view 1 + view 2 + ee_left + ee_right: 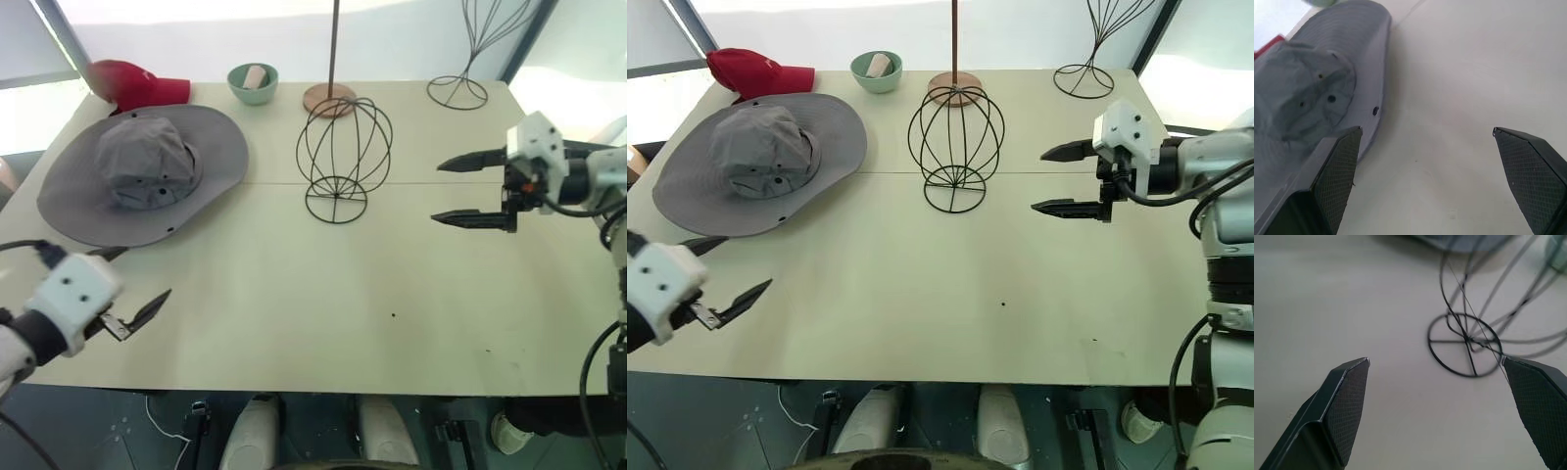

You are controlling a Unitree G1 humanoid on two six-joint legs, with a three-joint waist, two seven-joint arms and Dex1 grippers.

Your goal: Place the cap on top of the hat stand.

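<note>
Grey cap (pixel 142 173) flat on table just beyond left gripper (pixel 122 292), fingers spread, empty

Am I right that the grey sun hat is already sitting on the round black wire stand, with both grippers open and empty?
Not quite: the grey sun hat still lies flat on the table, beside the round black wire stand, which is bare, as the left eye view shows. The rest holds: the left gripper and right gripper are open and empty.

Right gripper (pixel 1437 367) fingers (pixel 1344 401) spread wide, empty; hat stand (pixel 1465 343) base ring ahead on table (pixel 1327 298).
</note>
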